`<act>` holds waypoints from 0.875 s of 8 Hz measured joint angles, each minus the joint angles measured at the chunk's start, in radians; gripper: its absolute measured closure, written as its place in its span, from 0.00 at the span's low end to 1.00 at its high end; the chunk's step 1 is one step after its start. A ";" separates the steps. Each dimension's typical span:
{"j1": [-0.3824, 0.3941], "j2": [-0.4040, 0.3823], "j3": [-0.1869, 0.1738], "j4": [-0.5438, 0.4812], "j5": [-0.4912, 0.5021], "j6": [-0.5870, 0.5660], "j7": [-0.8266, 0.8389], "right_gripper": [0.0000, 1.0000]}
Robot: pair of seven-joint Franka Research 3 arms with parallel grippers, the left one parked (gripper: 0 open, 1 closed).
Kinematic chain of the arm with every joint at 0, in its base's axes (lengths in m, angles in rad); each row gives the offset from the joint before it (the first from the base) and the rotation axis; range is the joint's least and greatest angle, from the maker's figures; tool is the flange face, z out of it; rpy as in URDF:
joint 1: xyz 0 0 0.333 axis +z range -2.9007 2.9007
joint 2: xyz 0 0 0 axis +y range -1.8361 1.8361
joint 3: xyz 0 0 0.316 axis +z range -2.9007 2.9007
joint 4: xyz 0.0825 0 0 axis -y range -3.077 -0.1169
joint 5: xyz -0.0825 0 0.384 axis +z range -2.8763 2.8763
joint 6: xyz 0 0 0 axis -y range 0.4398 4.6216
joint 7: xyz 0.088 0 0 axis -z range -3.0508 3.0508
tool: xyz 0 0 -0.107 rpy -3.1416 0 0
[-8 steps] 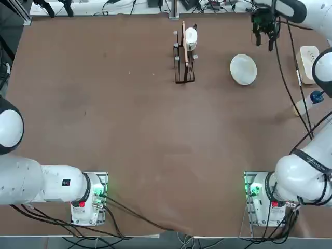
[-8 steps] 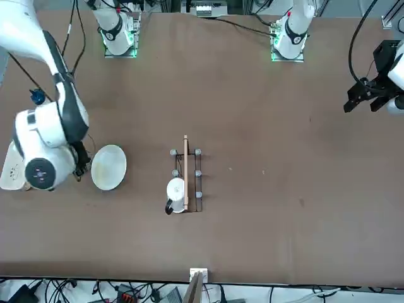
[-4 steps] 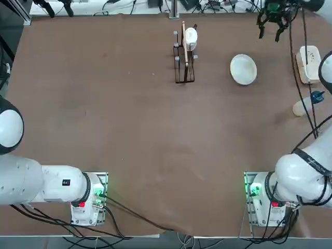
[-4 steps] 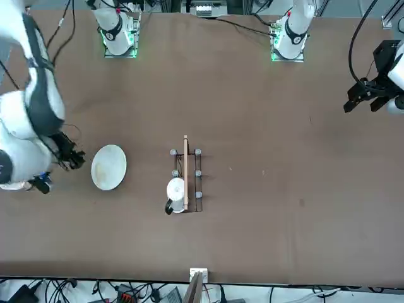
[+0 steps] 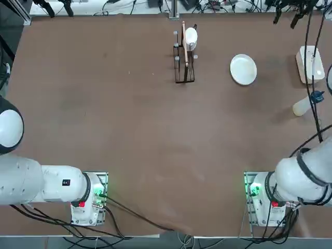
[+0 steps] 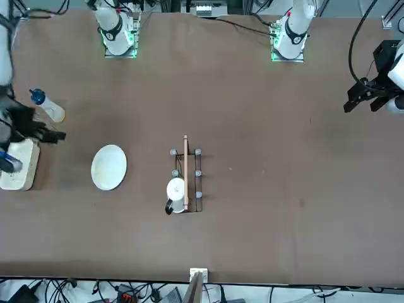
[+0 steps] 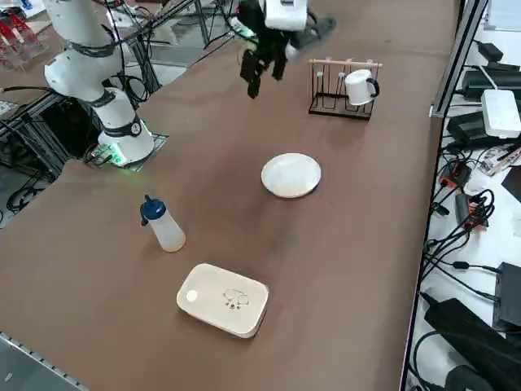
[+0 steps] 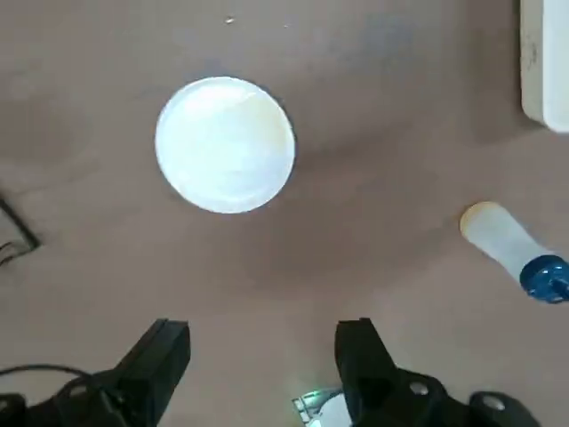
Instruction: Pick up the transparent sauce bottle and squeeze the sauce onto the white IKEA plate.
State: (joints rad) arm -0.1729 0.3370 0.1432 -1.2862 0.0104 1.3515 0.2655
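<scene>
Two fingers of the R gripper (image 8: 262,345) stand wide apart w/ nothing btwn them, as the R wrist view shows; it has hold of nothing. It hangs in the air, up off the table (image 5: 155,135), toward the far R part in the top view, pads touching neither bottle nor plate.

Transp. sauce bottle (image 7: 167,228): on the table at the robot's R, upright on its base, dk blue cap (image 7: 152,208) up, pale cream contents showing thru the wall. It's apart from the gripper & near the white rounded box (image 7: 224,300), which lies flat on the tabletop w/ a small line drawing on its face. In the top view the box is on the far side of the bottle, i.e. farther from the arm bases.

White IKEA plate (image 5: 243,69): flat on the table, bare face up, to the L of box & bottle, touching neither. Dk wire rack (image 5: 184,67) is farther L, well apart from the plate, w/ a pale rod (image 6: 185,170) along it & a white mug (image 7: 358,87) at it, blk handle showing in the R side view
</scene>
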 joint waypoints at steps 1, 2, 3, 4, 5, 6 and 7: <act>0.046 -0.049 -0.030 -0.022 0.004 0.013 -0.010 0.00; 0.095 -0.089 -0.047 -0.041 0.002 0.032 -0.012 0.00; 0.146 -0.126 -0.067 -0.062 0.001 0.050 -0.043 0.00; 0.192 -0.166 -0.094 -0.088 0.002 0.058 -0.110 0.00; 0.226 -0.204 -0.118 -0.119 0.003 0.064 -0.163 0.00; 0.252 -0.246 -0.139 -0.162 0.003 0.095 -0.184 0.00; 0.269 -0.291 -0.157 -0.221 0.003 0.139 -0.195 0.00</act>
State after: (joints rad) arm 0.0956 0.0463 -0.0139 -1.5072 0.0129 1.4906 0.0705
